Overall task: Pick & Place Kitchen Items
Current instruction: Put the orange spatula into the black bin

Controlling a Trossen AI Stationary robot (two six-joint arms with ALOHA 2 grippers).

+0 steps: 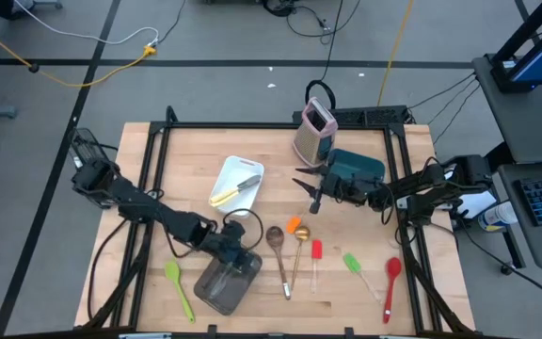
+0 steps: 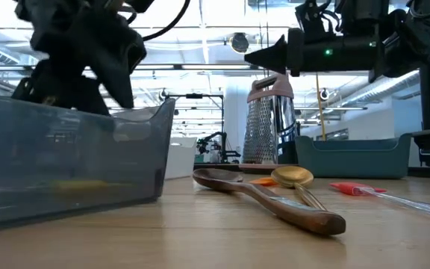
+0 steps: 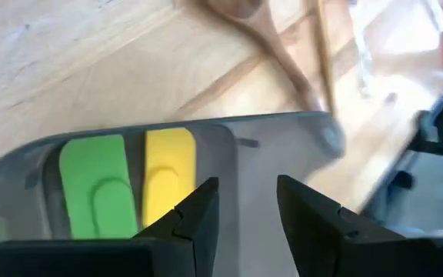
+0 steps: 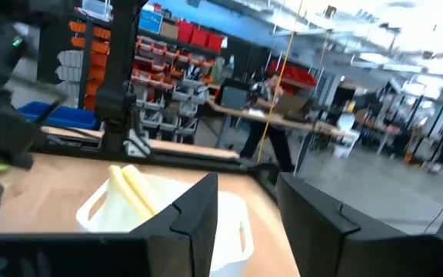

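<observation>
Left pincer sits right over the clear grey bin at the bench's front edge, fingers apart with nothing between them; green and yellow blades already lie inside the bin in the left wrist view, so I'd say this is a drop just finished. Right pincer waits mid-bench beside the teal bin, fingers apart and empty too. What's left on the wood: green spatula left of the bin, wooden spoon and gold spoon close together just right of it, red spoon further right. My guess for the next move: lift clear of the bin wall, then line up along the wooden spoon's handle, without nudging the gold one.
</observation>
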